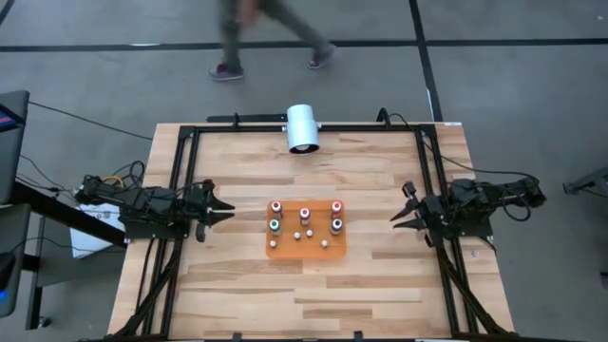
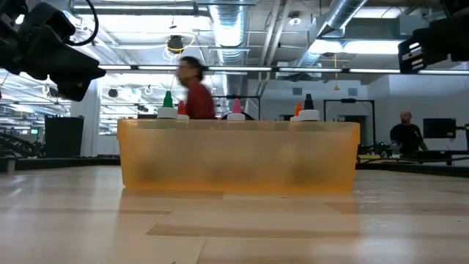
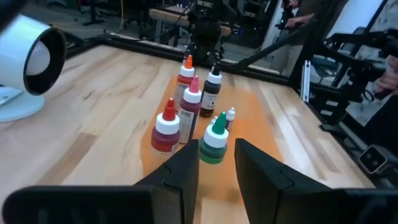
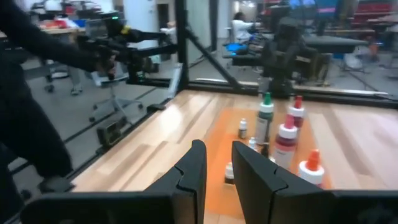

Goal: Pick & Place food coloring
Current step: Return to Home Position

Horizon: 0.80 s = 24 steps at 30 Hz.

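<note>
We see the food coloring bottles (image 1: 305, 214) standing upright inside the orange tray (image 1: 285, 251). The tray sits near the middle of the wooden table (image 1: 237, 290), well apart from every edge. In the low view only the bottle tops rise above the tray's wall.

The left gripper (image 1: 226, 211) hangs over the table's left side, just inside the black frame rail (image 1: 180, 180). Its fingers point toward the tray, parted by a narrow gap and holding nothing. The right gripper (image 1: 400, 206) mirrors it on the right side, its fingers likewise slightly apart and empty. A strip of bare wood lies between each gripper and the tray. The low view shows the arms only in its upper corners, above the tray's rim.

At the far edge a white cylinder (image 1: 303, 128) sits well apart from the tray. Beyond that edge a person (image 1: 271, 38) crosses the floor. The near half of the table is bare wood out to its edge.
</note>
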Tool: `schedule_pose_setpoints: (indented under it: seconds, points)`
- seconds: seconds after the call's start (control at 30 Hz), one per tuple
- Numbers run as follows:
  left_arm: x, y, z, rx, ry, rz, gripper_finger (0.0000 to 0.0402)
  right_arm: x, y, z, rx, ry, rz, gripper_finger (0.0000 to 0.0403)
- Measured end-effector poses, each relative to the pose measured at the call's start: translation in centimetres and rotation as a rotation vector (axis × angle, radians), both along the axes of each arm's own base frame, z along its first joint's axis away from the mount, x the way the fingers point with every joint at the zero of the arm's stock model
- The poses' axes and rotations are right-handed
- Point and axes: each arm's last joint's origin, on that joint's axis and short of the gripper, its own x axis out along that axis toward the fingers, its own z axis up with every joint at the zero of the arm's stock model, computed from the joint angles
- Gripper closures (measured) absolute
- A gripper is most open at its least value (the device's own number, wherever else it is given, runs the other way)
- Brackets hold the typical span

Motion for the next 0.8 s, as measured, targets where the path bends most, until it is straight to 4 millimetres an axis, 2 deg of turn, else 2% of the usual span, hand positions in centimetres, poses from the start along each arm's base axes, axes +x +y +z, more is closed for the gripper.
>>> schedule_pose_setpoints:
  seconds: [0.23,0.8]
  points:
    - [0.01,0.00,-0.02,0.019,0.002,-0.002,0.0307,0.23,-0.79,-0.14,-0.018,0.000,-0.200,0.0338]
    - [0.02,0.06,-0.08,-0.006,0.004,0.022,0.0307,0.27,-0.89,-0.07,0.017,-0.001,-0.214,0.0338]
